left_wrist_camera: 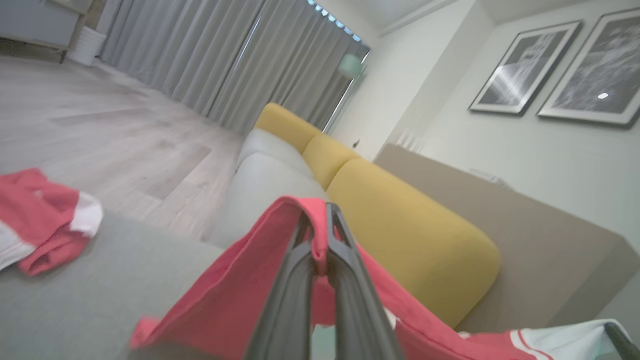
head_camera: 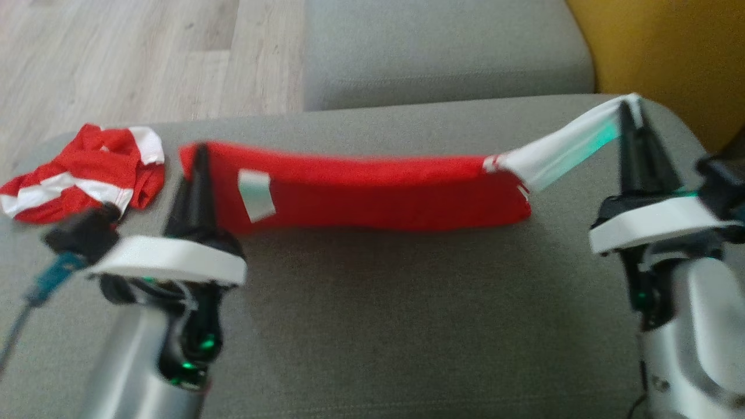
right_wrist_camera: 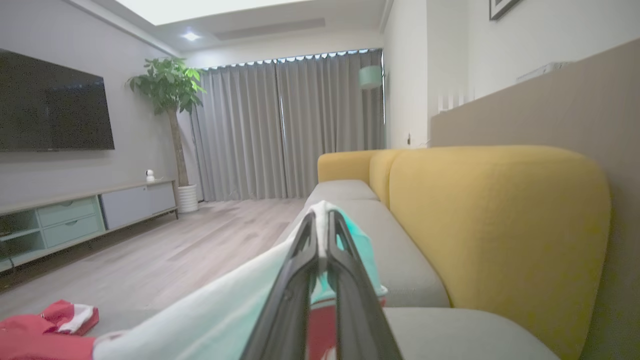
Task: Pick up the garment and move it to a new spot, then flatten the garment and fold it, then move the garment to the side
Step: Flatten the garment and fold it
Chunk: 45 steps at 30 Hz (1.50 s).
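Note:
The garment (head_camera: 372, 189), red with a white and teal end, hangs stretched in a long band just above the grey sofa seat (head_camera: 372, 314). My left gripper (head_camera: 199, 152) is shut on its red left corner, which folds over the fingertips (left_wrist_camera: 320, 220). Over at the right, my right gripper (head_camera: 628, 113) is shut on the white end, lifted higher, with white and teal cloth (right_wrist_camera: 240, 310) draped over its fingers (right_wrist_camera: 322, 225).
A second red and white garment (head_camera: 87, 174) lies crumpled at the seat's left edge. Behind is another grey seat cushion (head_camera: 442, 52), with yellow back cushions (head_camera: 669, 58) at the right. Wooden floor (head_camera: 116, 58) lies beyond the left edge.

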Available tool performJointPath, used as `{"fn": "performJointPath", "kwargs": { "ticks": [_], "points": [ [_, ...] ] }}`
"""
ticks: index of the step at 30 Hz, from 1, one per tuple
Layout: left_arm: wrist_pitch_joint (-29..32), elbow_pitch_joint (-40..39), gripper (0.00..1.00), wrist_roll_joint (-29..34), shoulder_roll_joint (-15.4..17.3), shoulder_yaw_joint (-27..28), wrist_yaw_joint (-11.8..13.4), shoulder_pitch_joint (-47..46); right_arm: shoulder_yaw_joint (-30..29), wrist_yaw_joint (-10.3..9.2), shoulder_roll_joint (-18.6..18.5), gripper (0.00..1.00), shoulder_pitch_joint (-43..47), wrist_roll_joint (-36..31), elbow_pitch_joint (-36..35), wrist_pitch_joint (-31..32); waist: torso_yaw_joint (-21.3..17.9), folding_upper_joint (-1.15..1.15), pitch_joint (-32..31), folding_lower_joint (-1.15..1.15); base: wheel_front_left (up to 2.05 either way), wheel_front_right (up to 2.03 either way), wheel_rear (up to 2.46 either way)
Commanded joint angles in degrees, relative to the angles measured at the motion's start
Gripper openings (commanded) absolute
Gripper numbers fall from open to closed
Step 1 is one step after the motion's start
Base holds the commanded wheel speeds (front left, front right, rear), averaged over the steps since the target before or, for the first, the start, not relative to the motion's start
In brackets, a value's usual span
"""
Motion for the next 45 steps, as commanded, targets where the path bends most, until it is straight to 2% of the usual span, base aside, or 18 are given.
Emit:
{"fn": "performJointPath", "kwargs": {
  "ticks": [1, 7, 11, 15, 18, 24, 28, 31, 35, 38, 39, 42, 45],
  "points": [
    [1.01, -5.48, 0.0, -0.58, 1.94, 3.19, 0.73, -2.8, 0.81, 0.37, -0.22, 0.0, -0.8, -0.12, -5.97, 1.32, -0.58, 0.0, -1.04, 0.01, 0.0, 0.0, 0.0],
    [7.28, -21.16, 0.0, -1.89, 5.41, 5.82, 4.1, -5.76, -0.14, 0.37, -1.67, 0.0, 1.69, -0.95, -27.07, 8.63, -1.81, 0.0, -2.35, 0.01, 0.0, 0.0, 0.0],
    [12.25, -28.18, 0.0, -2.14, 7.91, 6.48, 6.26, -8.53, -0.93, 0.37, -3.19, 0.0, 1.76, -1.65, -37.47, 13.0, -2.56, 0.0, -2.27, 0.01, 0.0, 0.0, 0.0],
    [16.49, -30.45, 0.0, -1.82, 10.45, 6.64, 7.61, -11.33, -1.84, 0.37, -3.65, 0.0, 1.32, -0.78, -42.97, 17.07, -3.05, 0.0, -1.0, 0.01, 0.0, 0.0, 0.0],
    [19.08, -28.94, 0.0, -1.77, 11.56, 5.72, 7.96, -12.85, -1.37, 0.37, -5.08, 0.0, 0.11, 0.12, -42.59, 19.67, -3.22, 0.0, 0.87, 0.01, 0.0, 0.0, 0.0],
    [21.57, -19.87, 0.0, 0.2, 13.48, 3.1, 6.49, -17.55, 2.61, 0.37, -7.61, 0.0, -7.25, 2.99, -31.81, 21.86, -3.58, 0.0, 5.86, 0.01, 0.0, 0.0, 0.0],
    [21.51, -10.38, 0.0, 3.0, 14.26, 2.07, 4.98, -26.83, 5.61, 0.37, -8.13, 0.0, -19.47, 2.46, -20.69, 20.45, -4.03, 0.0, 10.96, 0.01, 0.0, 0.0, 0.0],
    [21.19, -0.92, 0.0, 4.52, 13.59, 1.57, 4.43, -35.6, 6.91, 0.37, -7.1, 0.0, -30.68, 1.18, -9.23, 18.25, -4.32, 0.0, 14.41, 0.01, 0.0, 0.0, 0.0],
    [15.27, 12.33, 0.0, 9.56, 13.0, 0.8, 3.08, -48.44, 5.47, 0.37, -3.95, 0.0, -45.66, -2.39, 5.92, 13.71, -4.72, 0.0, 18.5, 0.01, 0.0, 0.0, 0.0],
    [8.89, 21.72, 0.0, 11.57, 10.62, 0.27, 1.7, -55.87, 2.75, 0.37, -1.98, 0.0, -54.46, -6.33, 15.76, 9.2, -4.53, 0.0, 20.11, 0.01, 0.0, 0.0, 0.0],
    [8.89, 21.72, 0.0, 11.57, 10.62, 0.27, 1.7, -55.87, 2.75, 0.37, -1.98, 0.0, -54.46, -6.33, 15.76, 9.2, -4.53, 0.0, 20.11, 0.01, 0.0, 0.0, 0.0],
    [3.38, 29.95, 0.0, 12.62, 7.96, -0.51, 0.24, -60.94, 0.5, 0.37, -0.77, 0.0, -59.94, -9.63, 23.12, 5.45, -3.86, 0.0, 22.31, 0.01, 0.0, 0.0, 0.0],
    [-2.03, 37.45, 0.0, 13.21, 6.39, -1.5, -2.57, -62.74, -0.43, 0.37, -0.25, 0.0, -61.23, -11.25, 29.39, 0.91, -3.82, 0.0, 24.26, 0.01, 0.0, 0.0, 0.0]
  ]
}}
